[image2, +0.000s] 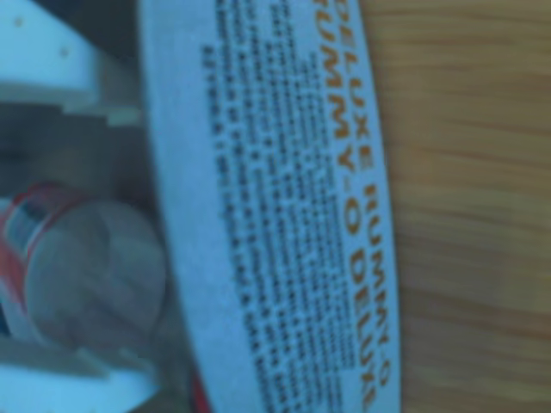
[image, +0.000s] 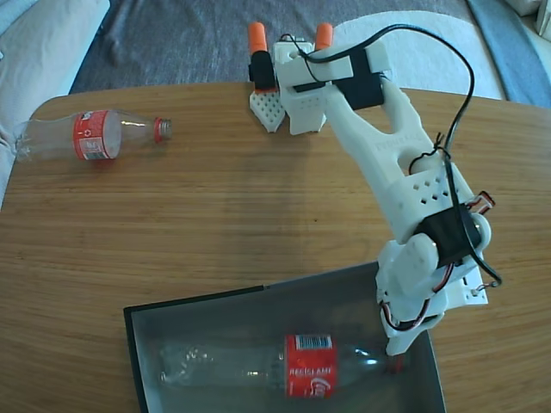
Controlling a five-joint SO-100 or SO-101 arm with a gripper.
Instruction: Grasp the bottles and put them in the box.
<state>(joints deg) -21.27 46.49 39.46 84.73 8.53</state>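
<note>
Clear plastic with a red label marked the bottle in the box (image: pixel 306 366), which lay on its side on the grey floor of the box (image: pixel 142 344), cap end toward the right in the fixed view. The gripper (image: pixel 396 357) was lowered at that cap end, with the neck apparently between its white fingers. In the wrist view the bottle (image2: pixel 86 267) was seen end-on between white finger parts above and below, beside the box's printed wall (image2: pixel 284 215). How far the gripper was parted could not be told from either view, nor whether it gripped the neck or merely touched it. The second bottle (image: pixel 90 135) lay on its side on the wooden tabletop (image: pixel 258 198), well apart from the box, at the far left edge in the fixed view. The step in hand was judged to be the release of the first bottle. It would be done well if the jaws were spread fully and the arm raised straight up, so that the bottle was neither dragged nor rolled against the wall.
</note>
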